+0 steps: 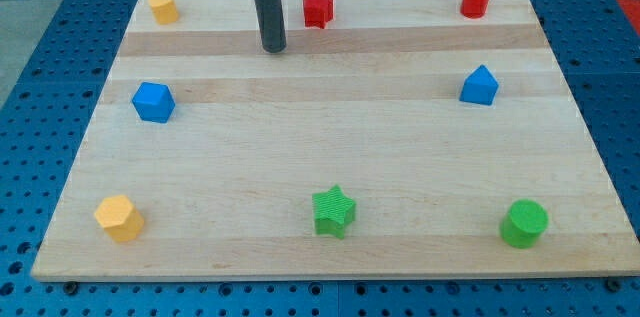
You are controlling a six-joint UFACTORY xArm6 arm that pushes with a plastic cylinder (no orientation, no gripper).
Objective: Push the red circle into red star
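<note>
Plastic, light and rigid, the red circle (476, 0) at upper right should slide readily if my tip (274, 48), a pincerless rod, pushes its right side toward the red star (317, 9).

A yellow block (163, 7) sits at the board's (300, 247) top-left corner, another yellow block (120, 218) at the bottom-left. Two blue blocks (153, 102) (480, 86) stand near the left and right edges. A green star (334, 211) rests by the bottom edge, a green cylinder (524, 223) near the bottom-right corner.

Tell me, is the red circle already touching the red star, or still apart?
Apart. The red circle sits near the view's top right; the red star is far left of it, beside my tip.
</note>
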